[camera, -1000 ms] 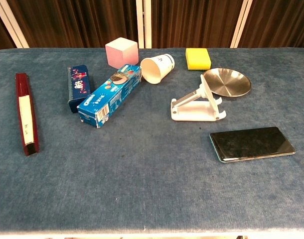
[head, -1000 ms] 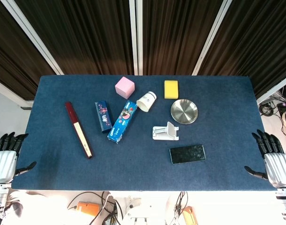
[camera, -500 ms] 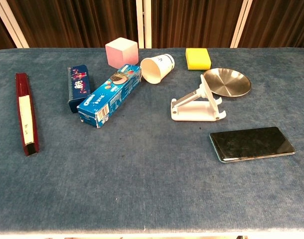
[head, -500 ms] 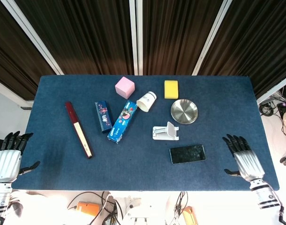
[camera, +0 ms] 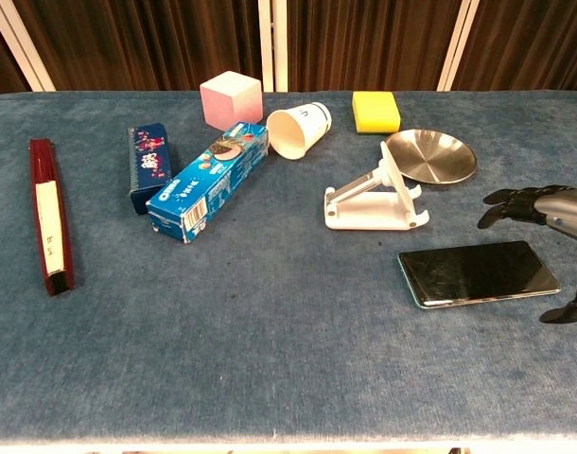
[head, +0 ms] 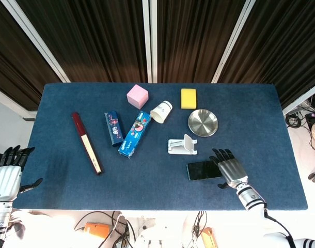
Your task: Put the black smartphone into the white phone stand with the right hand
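The black smartphone (head: 201, 170) (camera: 478, 272) lies flat on the blue table, just in front of the white phone stand (head: 182, 145) (camera: 375, 202). My right hand (head: 230, 168) (camera: 546, 210) hovers over the phone's right end, fingers spread apart and holding nothing; in the head view it covers that end of the phone. At the table's front left corner my left hand (head: 9, 173) stays off the cloth, fingers spread, empty. The stand is empty.
A steel plate (head: 203, 123) sits behind the stand, with a yellow sponge (head: 188, 98), a tipped paper cup (head: 161, 111) and a pink cube (head: 137, 96) further back. Two blue boxes (head: 134, 134) and a dark red case (head: 86, 142) lie to the left.
My right hand has swept left from the table's right edge to above the phone's right end and now shows in the chest view. The left hand barely moved. The phone has not moved.
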